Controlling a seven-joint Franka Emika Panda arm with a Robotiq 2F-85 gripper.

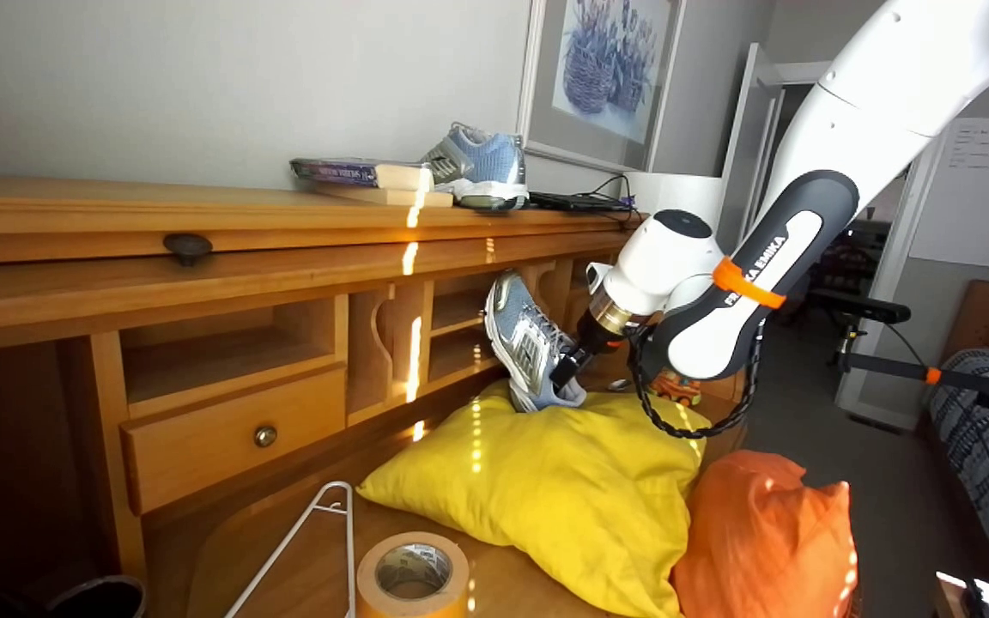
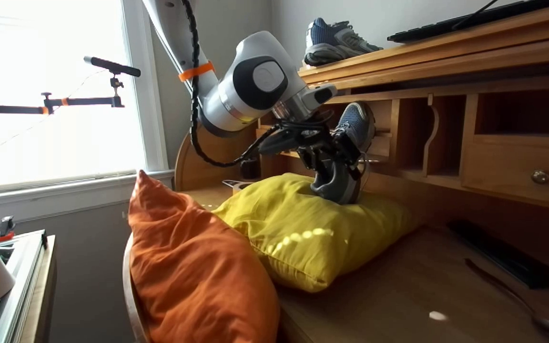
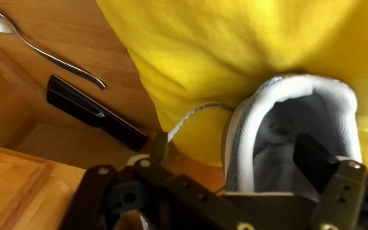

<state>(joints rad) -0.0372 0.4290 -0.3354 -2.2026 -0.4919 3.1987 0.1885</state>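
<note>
1. In an exterior view I saw tape (image 1: 413,606) just beside a white hanger (image 1: 287,553), both on the desk (image 1: 503,592).
2. Higher, on the desk's top, I saw stacked books (image 1: 404,178); a picture (image 1: 606,77) hung on the wall (image 1: 228,86).
3. In both exterior views I saw an orange cushion (image 2: 198,267) beside a yellow cushion (image 2: 298,228).
4. In my wrist view, a spoon (image 3: 49,58) lay near a black object (image 3: 88,110).
5. I also saw a bright window (image 2: 50,133) and a bed (image 1: 975,463).

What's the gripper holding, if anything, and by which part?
Nothing: the gripper is open, one finger inside the shoe on the yellow pillow, the other finger outside.
</note>
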